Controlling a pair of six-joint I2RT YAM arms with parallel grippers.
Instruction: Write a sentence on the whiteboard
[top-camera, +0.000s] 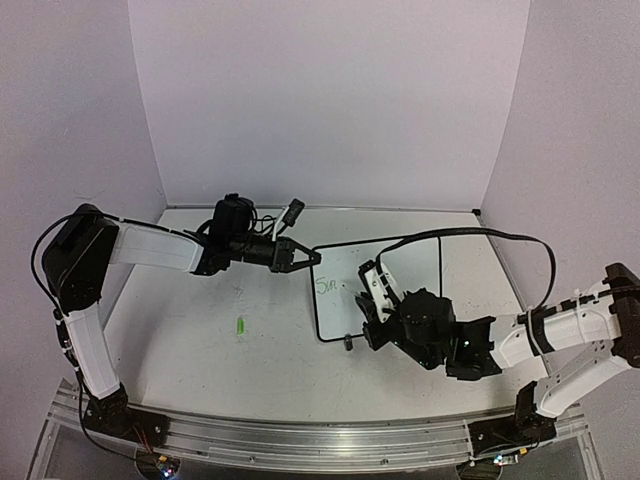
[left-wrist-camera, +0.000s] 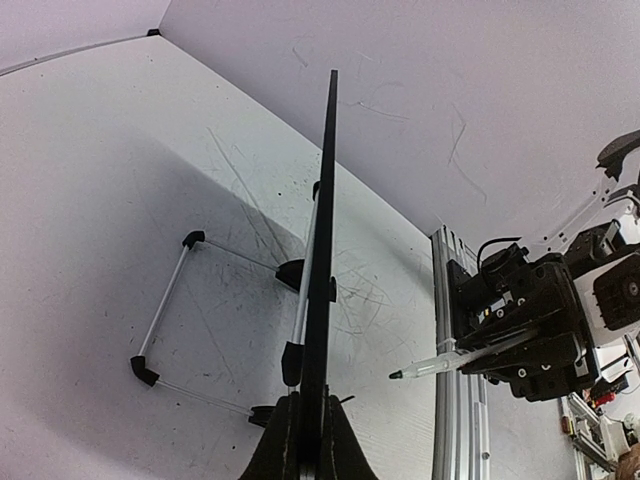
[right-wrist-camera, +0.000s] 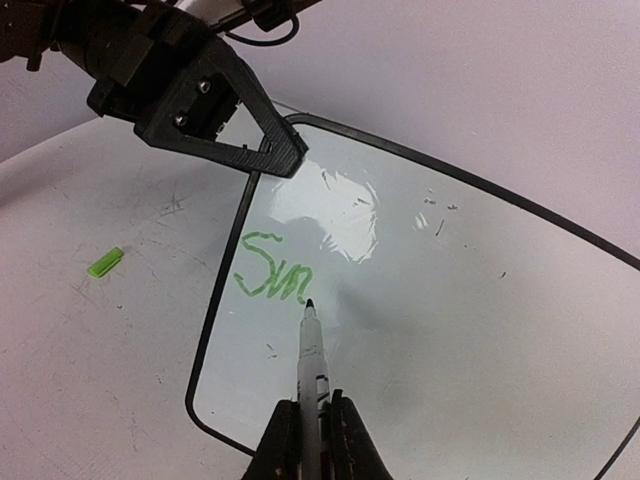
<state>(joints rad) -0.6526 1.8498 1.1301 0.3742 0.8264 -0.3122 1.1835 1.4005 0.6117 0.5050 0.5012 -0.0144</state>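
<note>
So far only "Sm" of the sentence (right-wrist-camera: 272, 280) stood at centre left; the left gripper (left-wrist-camera: 305, 440) clamped the whiteboard (right-wrist-camera: 450, 330) edge, the right gripper (right-wrist-camera: 308, 440) pinched the marker (right-wrist-camera: 312, 350); most was unwritten.

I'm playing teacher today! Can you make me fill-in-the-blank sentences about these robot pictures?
The left fingers pinch the edge of the ____.
The right fingers hold a ____.
The letters written on the board are ____ in colour.
The small green piece lies on the ____.
Missing words: whiteboard, marker, green, table.
</note>
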